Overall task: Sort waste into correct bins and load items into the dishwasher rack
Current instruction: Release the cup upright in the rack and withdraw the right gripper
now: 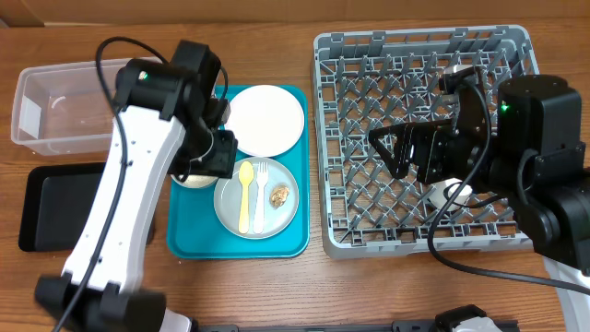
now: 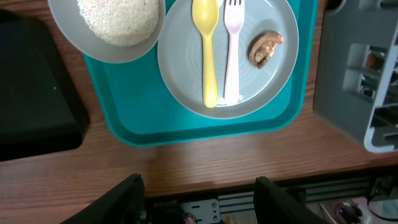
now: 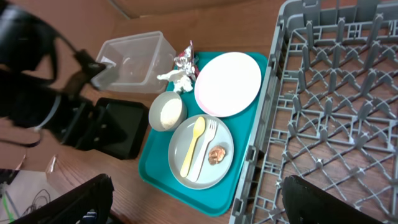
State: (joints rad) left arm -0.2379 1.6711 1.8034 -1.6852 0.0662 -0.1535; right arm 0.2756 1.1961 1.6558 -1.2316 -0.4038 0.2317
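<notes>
The teal tray (image 1: 240,244) holds the white plate (image 1: 265,120) and the grey plate (image 1: 256,198), which carries the yellow spoon (image 1: 245,194), the pale fork (image 1: 261,194) and the brown scrap (image 1: 281,195). My left gripper (image 1: 221,152) hovers open and empty above the grey plate's left edge, beside the grey bowl (image 2: 118,22) of white rice; the left wrist view shows its fingers (image 2: 199,199) apart. The foil wrapper with tissue (image 3: 182,62) lies at the tray's far corner. My right gripper (image 1: 392,152) is open and empty above the rack (image 1: 424,55). The white cup (image 1: 454,192) sits in the rack.
The clear tub (image 1: 55,111) stands at the far left, with the black tray (image 1: 60,207) in front of it. The rack sits directly right of the teal tray. The left arm hides the wrapper and most of the bowl in the overhead view.
</notes>
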